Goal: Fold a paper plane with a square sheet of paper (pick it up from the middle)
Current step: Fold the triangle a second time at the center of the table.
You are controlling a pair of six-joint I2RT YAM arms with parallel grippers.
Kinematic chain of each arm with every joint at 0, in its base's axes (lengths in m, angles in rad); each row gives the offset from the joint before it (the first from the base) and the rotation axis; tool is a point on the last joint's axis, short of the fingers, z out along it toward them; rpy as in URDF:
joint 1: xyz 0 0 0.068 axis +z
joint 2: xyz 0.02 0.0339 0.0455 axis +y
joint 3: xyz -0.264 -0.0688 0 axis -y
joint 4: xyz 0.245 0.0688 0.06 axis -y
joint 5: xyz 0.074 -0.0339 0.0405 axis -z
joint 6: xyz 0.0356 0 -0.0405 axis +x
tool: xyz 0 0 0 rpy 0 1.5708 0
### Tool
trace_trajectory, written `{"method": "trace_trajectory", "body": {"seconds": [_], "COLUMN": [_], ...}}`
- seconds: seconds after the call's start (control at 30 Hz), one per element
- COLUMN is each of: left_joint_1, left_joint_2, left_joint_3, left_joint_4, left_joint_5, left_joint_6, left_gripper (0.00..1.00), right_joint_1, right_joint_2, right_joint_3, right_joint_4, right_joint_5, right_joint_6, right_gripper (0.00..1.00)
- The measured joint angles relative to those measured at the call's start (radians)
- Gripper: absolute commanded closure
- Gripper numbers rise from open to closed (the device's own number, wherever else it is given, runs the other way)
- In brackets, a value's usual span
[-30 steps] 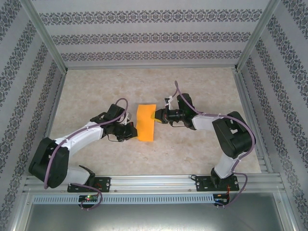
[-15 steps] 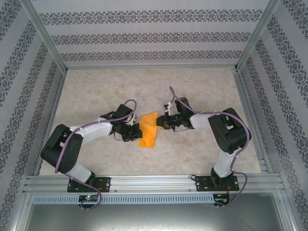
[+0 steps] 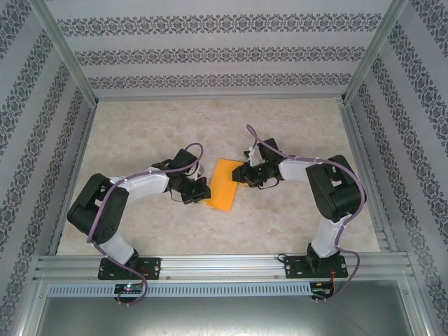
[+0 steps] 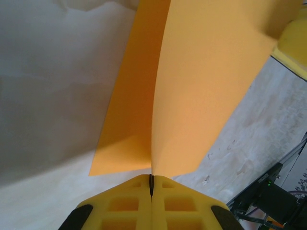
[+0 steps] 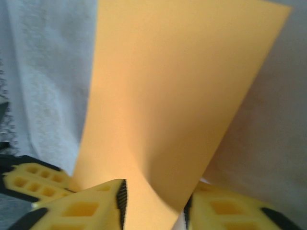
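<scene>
wrist views | left jaws clamp sheet (image 4: 206, 72) edge | right jaws parted

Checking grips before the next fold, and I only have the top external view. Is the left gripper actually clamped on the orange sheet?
Observer: Yes. In the left wrist view the left gripper is shut, with an edge of the square sheet of paper pinched in the seam between its pads.
Operator: And the right one?
Observer: In its wrist view the right gripper is open. Its fingers stand apart and the sheet passes through the gap unclamped.
Operator: Is the paper flat at the left pinch?
Observer: No. Two orange panels meet along a line running away from the pinch.
</scene>
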Motion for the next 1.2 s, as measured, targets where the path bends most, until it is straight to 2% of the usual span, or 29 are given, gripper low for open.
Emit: {"method": "trace_trajectory", "body": {"seconds": [0.27,0.47,0.83,1.2], "left_joint_1": [-0.01,-0.024,-0.031,-0.034], "left_joint_2": [0.027,0.056,0.073,0.121], "left_joint_3": [0.021,0.042,0.082,0.137], "left_joint_4": [0.0,0.0,-0.001,-0.006], "left_joint_5": [0.003,0.003,0.003,0.011], "left_joint_6": [-0.003,-0.011,-0.014,-0.013], "left_gripper": [0.93,0.93,0.93,0.93], "right_joint_1": [-0.071,-0.041,0.032,0.042], "right_joint_2": [-0.097,-0.142,-0.013,0.054], "right_joint_3": [0.012,0.014,0.072,0.101], "right_joint_4": [-0.156,-0.148,-0.134,-0.158], "right_joint_5": [0.118,0.116,0.119,0.146], "right_joint_6": [-0.106,-0.098,-0.095,-0.119], "right_gripper": [0.58,0.7,0.85,0.9]}}
